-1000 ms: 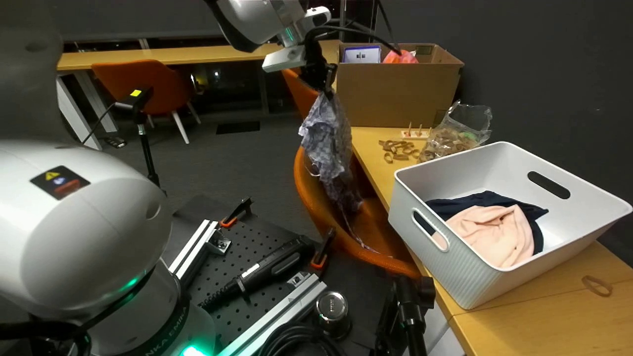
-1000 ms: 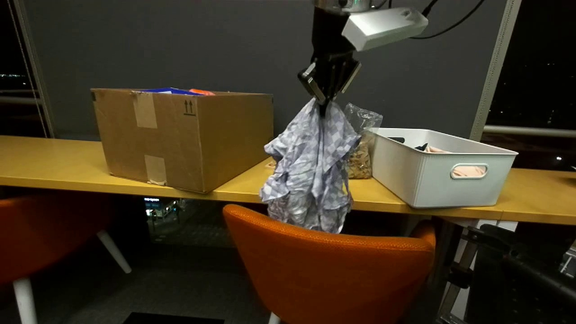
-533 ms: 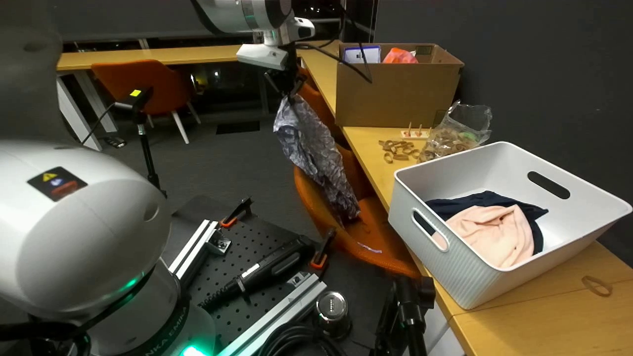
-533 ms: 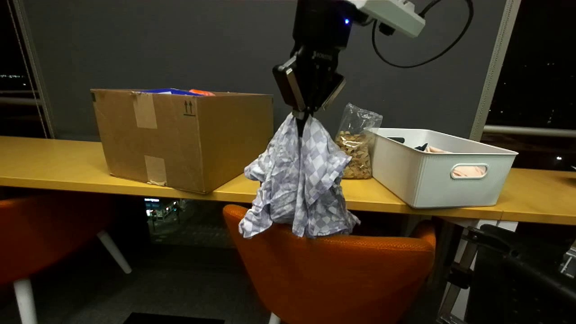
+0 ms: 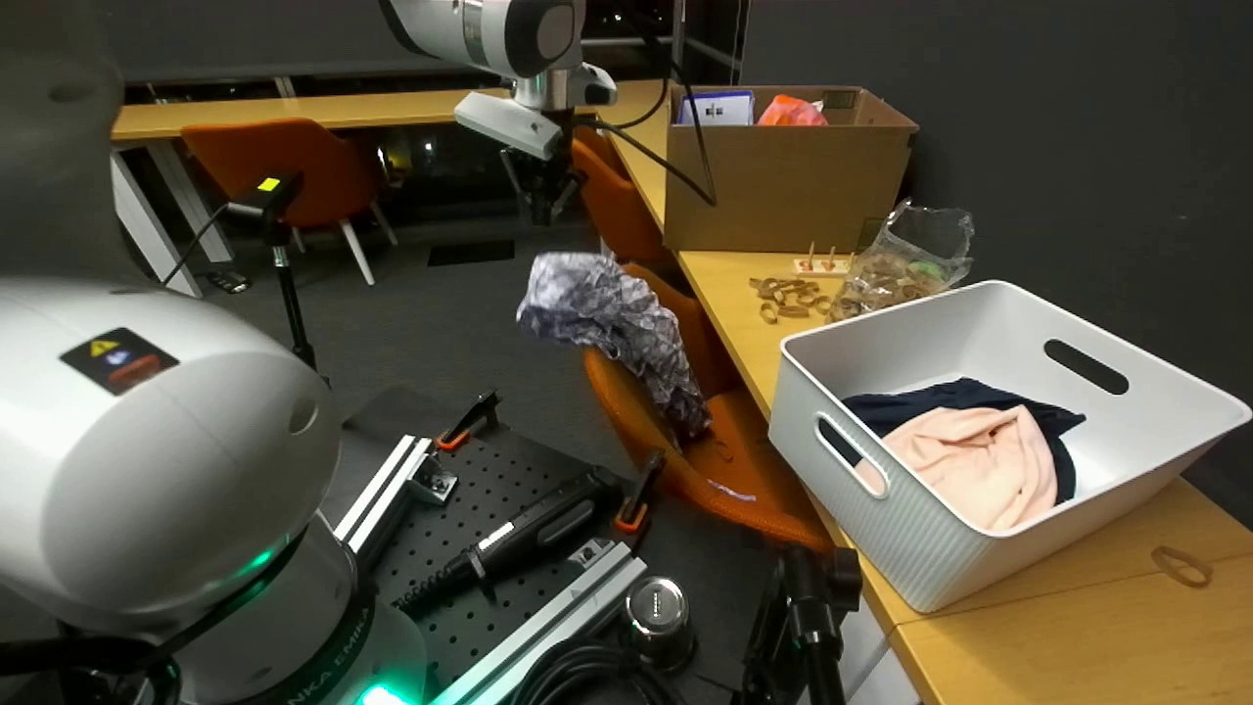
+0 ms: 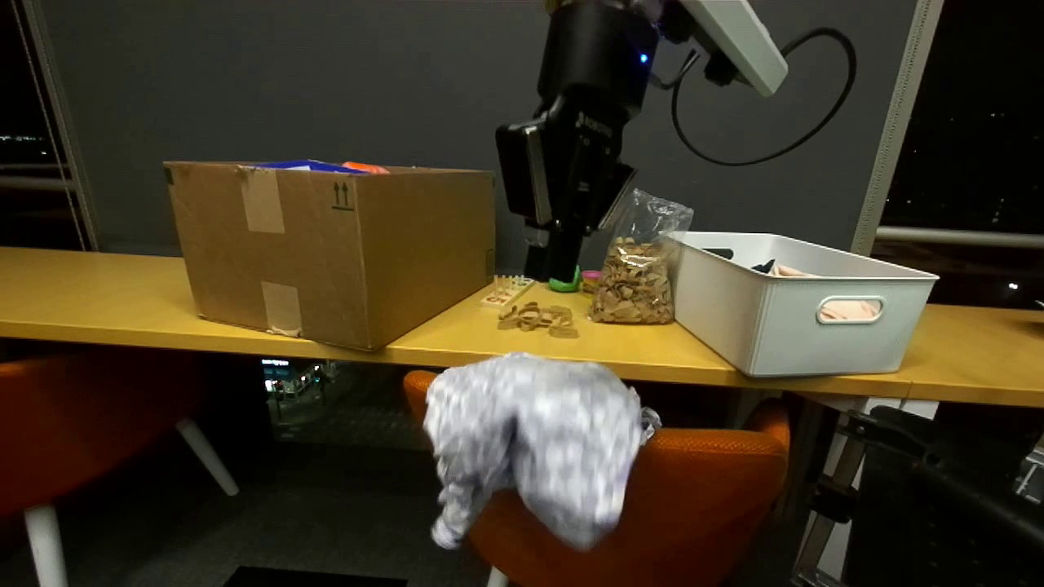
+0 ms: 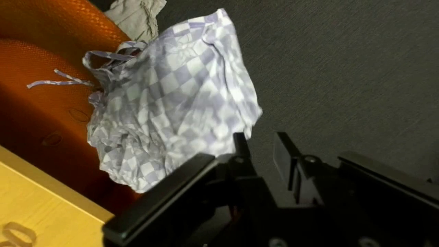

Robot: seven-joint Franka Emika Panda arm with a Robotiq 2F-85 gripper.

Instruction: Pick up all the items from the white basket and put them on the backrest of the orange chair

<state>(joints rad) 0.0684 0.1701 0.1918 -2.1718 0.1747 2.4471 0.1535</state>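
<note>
The grey-lilac checked cloth [image 6: 563, 424] drapes over the backrest of the orange chair [image 6: 685, 489], its outer end blurred in an exterior view. Part of it hangs inside the shell and part outside. Above the cloth [image 5: 612, 304], and apart from it, is my gripper [image 5: 543, 211]. In the wrist view the gripper [image 7: 261, 137] stands partly open with only floor showing between its fingers; the cloth [image 7: 178, 92] lies beyond and to the left. The white basket [image 5: 852, 519] on the table holds a peach-pink cloth [image 5: 979, 470] on top of a navy cloth [image 5: 940, 397].
A cardboard box [image 6: 277, 244] stands on the table [image 6: 98, 285]. Between box and basket are a clear bag of brown pieces [image 6: 636, 285] and loose brown bands [image 6: 538, 318]. A black perforated board [image 5: 509, 519] with a tool lies near the robot base.
The cloth, held in the shut gripper before, has been let go and has dropped over the backrest. The gripper moved toward the backrest's outer side and opened partway. The basket has not moved.
</note>
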